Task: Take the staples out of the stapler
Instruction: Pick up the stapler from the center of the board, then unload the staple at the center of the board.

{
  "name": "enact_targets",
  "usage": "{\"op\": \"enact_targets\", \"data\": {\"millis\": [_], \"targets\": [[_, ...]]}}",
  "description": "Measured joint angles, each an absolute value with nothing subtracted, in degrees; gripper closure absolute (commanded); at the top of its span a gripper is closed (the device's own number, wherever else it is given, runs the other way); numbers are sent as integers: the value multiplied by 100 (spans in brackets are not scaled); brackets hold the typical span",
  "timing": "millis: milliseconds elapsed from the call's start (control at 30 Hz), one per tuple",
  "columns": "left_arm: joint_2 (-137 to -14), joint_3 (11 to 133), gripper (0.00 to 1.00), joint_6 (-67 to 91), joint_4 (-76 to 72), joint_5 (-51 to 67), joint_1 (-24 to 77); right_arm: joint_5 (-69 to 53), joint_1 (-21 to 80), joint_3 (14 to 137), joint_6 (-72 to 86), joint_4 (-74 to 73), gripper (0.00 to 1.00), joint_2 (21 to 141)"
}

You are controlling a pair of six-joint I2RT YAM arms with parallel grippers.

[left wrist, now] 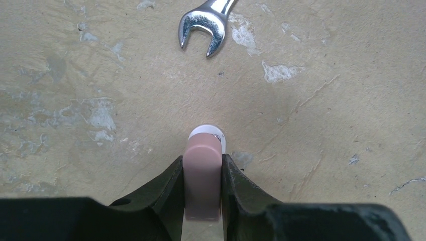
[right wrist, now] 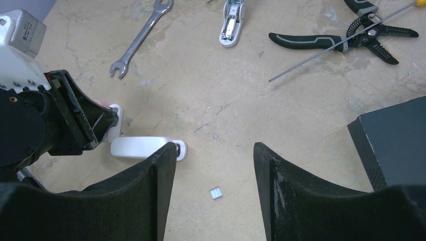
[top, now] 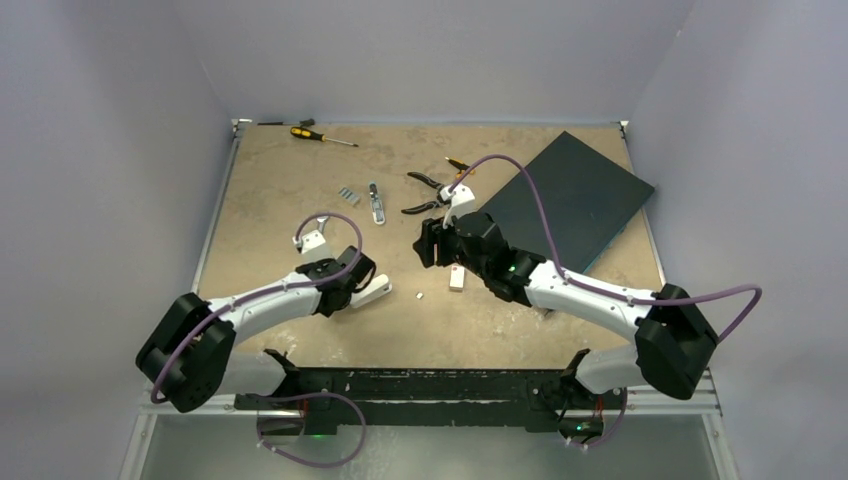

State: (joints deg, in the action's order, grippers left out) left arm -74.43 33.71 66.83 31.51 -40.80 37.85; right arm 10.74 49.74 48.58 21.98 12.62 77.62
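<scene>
Left arm (top: 265, 300) and right arm (top: 590, 290): white links, black joint housings, looping purple cables (top: 541, 205). Left claw (left wrist: 202, 168) and right claw (right wrist: 215, 153): tapered matte black fingers.

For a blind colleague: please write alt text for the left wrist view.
The left gripper is shut on the pink-and-white end of the stapler, pinching it from both sides, over a scuffed tan table. The open end of a silver wrench lies near the top edge.

Cut off at top edge, left wrist view: wrench (left wrist: 213, 17) handle. Mostly hidden inside left gripper (left wrist: 202, 163): stapler (left wrist: 202, 191). Too small from above to show ribs: staples (top: 419, 295).
</scene>
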Motion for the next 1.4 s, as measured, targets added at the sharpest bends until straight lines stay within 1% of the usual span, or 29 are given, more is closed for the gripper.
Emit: {"op": "enact_targets", "data": {"millis": [67,233,333,500,600,700,833,967,1167,1333,1400], "targets": [[-7446,3424,100,6674,3240,-4110,3782,1066,4974,4858,2196,1262,41,7762],[-7135,3566,100,6383,3347,-4117,3782,923,4974,4849,2198,1256,41,7712],[-6506,3586,100,5990,3245,-4014,3782,805,4974,4821,2204,1229,41,7542],[-5374,3605,100,4956,2512,-3402,3774,740,4974,4606,2252,1232,41,6963],[-5094,3721,100,4241,2038,-2875,3774,683,4974,4436,2300,1225,40,6600],[-5094,3872,100,3640,1584,-2292,3774,582,4974,4366,2287,1223,40,6375],[-5096,3874,100,2904,954,-1275,3774,156,4967,4357,2062,1221,39,6119],[-5098,3870,100,2246,379,-84,3774,-526,4954,4313,1647,1227,38,5843],[-5175,3900,100,1227,95,1496,3774,-1734,4954,4200,749,1177,36,5481],[-4978,3839,100,242,-152,2606,3774,-2956,4954,4200,-196,884,34,5221],[-4834,3811,100,-91,-263,2921,3774,-3345,4954,4200,-554,779,31,5094]]}}
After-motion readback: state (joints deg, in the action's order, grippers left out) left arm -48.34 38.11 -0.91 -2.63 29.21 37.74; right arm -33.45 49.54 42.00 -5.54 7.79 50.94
